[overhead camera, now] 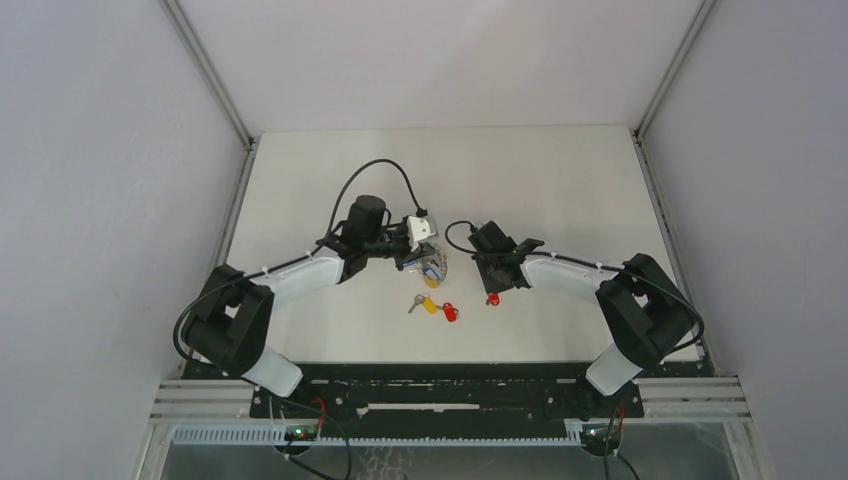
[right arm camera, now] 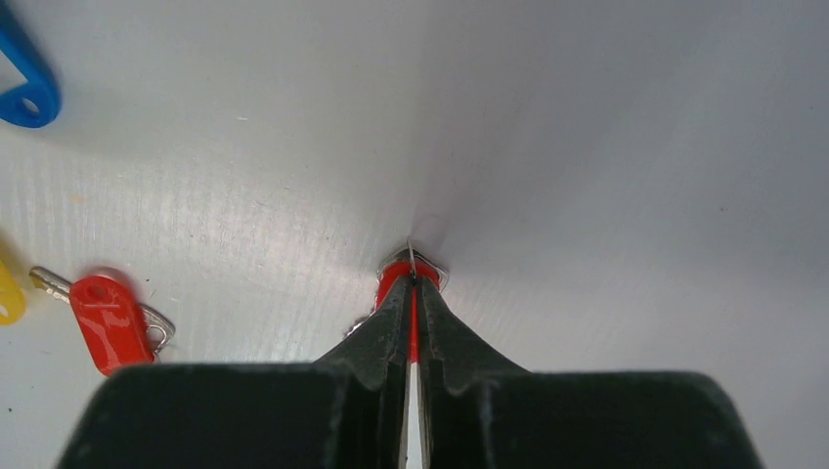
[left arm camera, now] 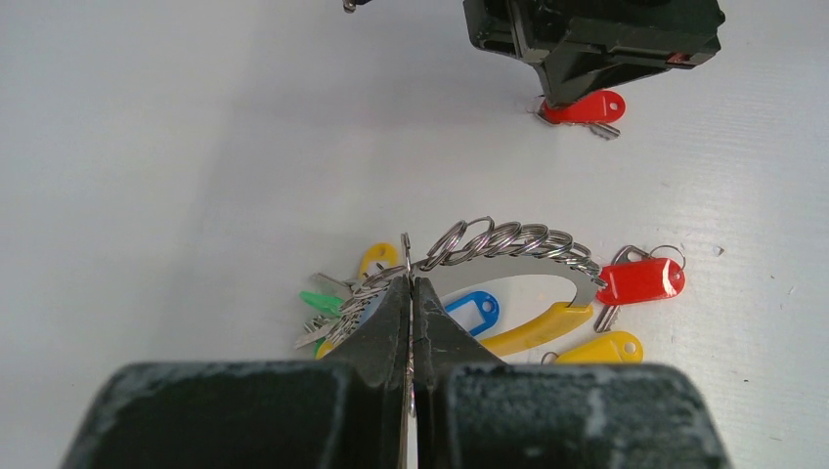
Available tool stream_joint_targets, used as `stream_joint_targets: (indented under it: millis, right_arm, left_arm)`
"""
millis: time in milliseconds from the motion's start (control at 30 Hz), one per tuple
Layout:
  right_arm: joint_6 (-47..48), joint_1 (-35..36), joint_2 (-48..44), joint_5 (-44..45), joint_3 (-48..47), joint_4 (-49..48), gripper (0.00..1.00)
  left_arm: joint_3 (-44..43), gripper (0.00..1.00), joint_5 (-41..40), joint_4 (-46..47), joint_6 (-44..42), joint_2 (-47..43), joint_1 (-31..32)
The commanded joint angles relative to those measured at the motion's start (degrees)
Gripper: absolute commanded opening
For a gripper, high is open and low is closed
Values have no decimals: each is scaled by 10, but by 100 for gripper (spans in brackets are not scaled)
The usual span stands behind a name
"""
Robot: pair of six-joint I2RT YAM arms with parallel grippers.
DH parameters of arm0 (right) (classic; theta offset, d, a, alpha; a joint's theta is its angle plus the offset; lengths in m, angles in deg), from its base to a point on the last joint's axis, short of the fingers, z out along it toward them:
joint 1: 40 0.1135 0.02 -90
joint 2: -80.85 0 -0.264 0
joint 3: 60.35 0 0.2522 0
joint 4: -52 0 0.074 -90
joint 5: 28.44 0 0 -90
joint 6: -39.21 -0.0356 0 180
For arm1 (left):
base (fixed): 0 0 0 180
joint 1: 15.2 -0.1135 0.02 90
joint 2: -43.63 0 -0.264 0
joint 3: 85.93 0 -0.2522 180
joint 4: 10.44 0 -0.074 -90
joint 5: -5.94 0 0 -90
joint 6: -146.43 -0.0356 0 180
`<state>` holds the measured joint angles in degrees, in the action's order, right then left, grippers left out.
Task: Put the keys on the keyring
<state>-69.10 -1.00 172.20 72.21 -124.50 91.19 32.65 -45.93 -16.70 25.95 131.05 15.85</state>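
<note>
While both arms lean in over the white table (overhead camera: 560, 180), the left arm (overhead camera: 300, 272) and the right arm (overhead camera: 565, 272) bring their ends near each other around the middle of it. The left gripper (left arm camera: 411, 288) has its jaws pressed together on a thin steel loop of the keyring (left arm camera: 508, 239), which pokes up just above the fingertips. The right gripper (right arm camera: 413, 283), well apart from that bunch, is likewise clamped tight, holding nothing, over a key (left arm camera: 587, 106) with a red oval tag, low against the surface; I cannot tell whether the key touches the table. The keyring hangs from the left gripper above the table: a row of small silver split rings strung in an arc on a curved metal piece, with an orange-yellow band (left arm camera: 538, 327) sweeping beneath it. A blue tag (left arm camera: 476, 311) lies inside the curve and a green tag (left arm camera: 321, 301) sits with a cluster of silver keys at the end beside the fingers. On the table beyond the far end of the arc lies the loose red key (left arm camera: 640, 280), its glossy tag clear of the last rings. The loose yellow key (left arm camera: 606, 347) sits next to it.
</note>
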Motion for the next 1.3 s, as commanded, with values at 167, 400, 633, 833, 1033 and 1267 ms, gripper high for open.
stream_joint_targets:
  millis: [167,400,633,833,1033,1267]
  right_arm:
    - [5,-12,-62,-26,-20,-1,19]
    - [2,-20,-72,-38,11,-40,20]
    - [12,-18,-52,-37,22,-63,18]
    - [19,-12,-29,-31,22,-66,16]
    - [20,-9,-15,-10,22,-68,14]
    - [24,-6,-7,-4,22,-68,12]
  left_arm:
    - [7,0,13,16,2,-25,-2]
    - [6,0,12,17,3,-25,-1]
    - [5,0,13,17,2,-22,-2]
    - [6,0,14,17,3,-21,-1]
    - [6,0,12,17,3,-22,-1]
    - [6,0,13,17,4,-23,-2]
